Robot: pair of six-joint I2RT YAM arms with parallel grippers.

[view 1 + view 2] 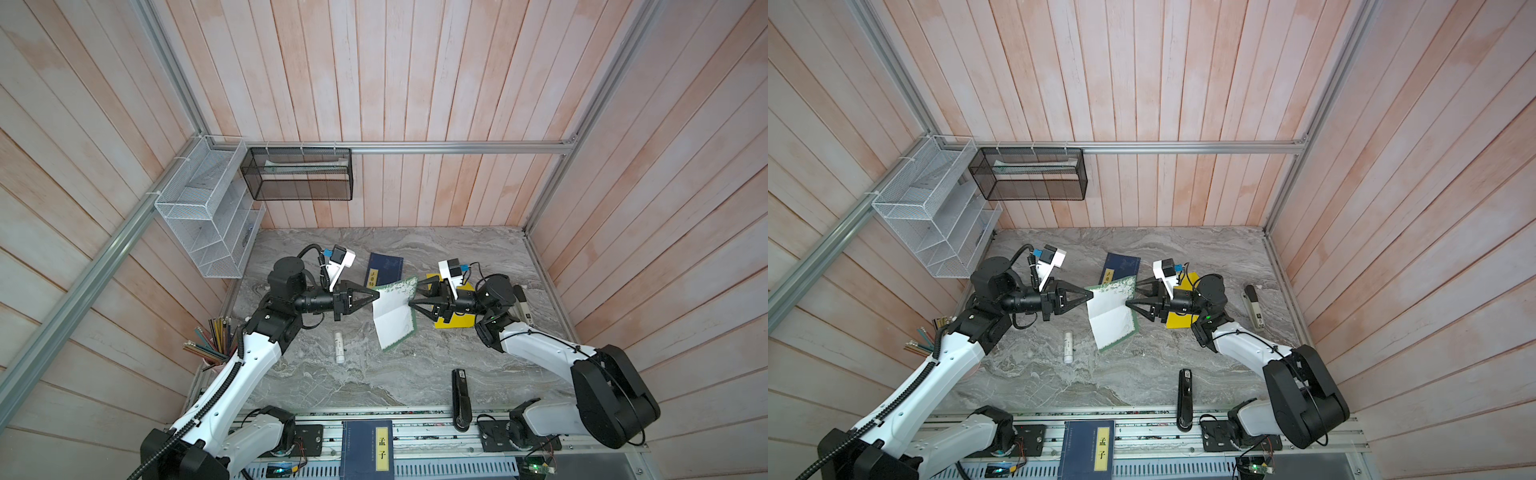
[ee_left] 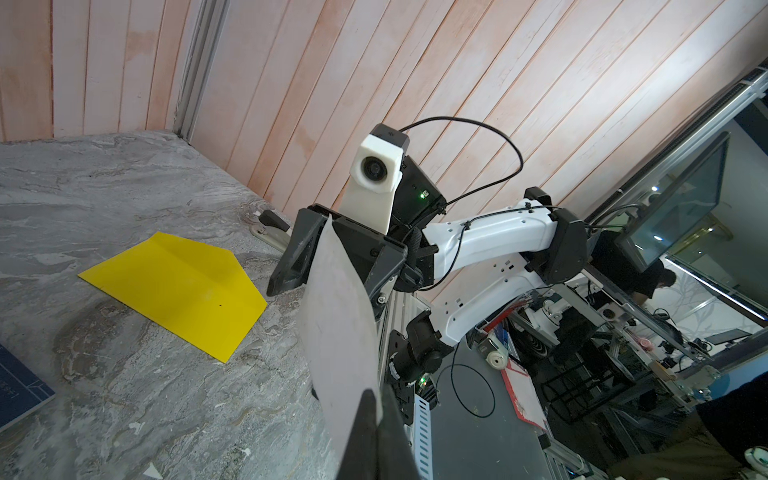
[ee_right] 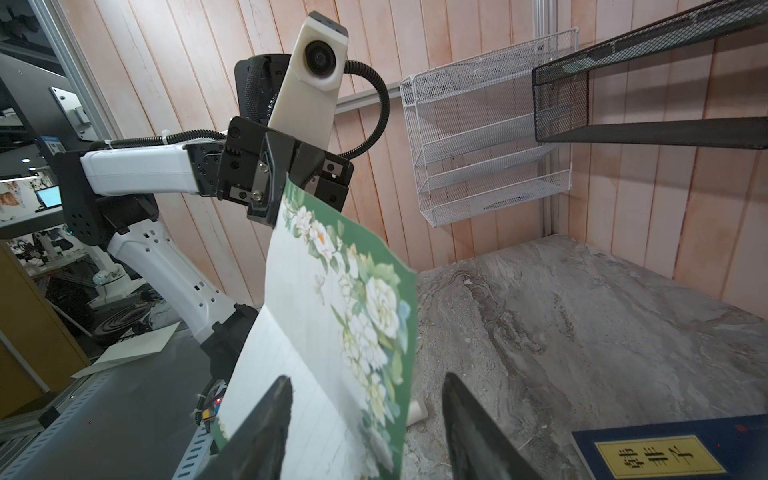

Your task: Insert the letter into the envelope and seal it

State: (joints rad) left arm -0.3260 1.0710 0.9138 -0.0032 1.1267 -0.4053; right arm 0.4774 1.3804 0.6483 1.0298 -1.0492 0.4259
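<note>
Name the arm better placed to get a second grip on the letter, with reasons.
Right. The left gripper is already shut on the letter, holding it off the table. The right gripper faces the opposite edge, jaws open around it, just left of the envelope.

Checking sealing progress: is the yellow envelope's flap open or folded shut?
Open. In the left wrist view the envelope lies flat on the table, its trapezoid flap spread outward past the crease, not folded over the body.

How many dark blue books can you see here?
2. One blue book lies on the marble table behind the held letter; another sits at the front edge between the arm bases. Others may be hidden.
</note>
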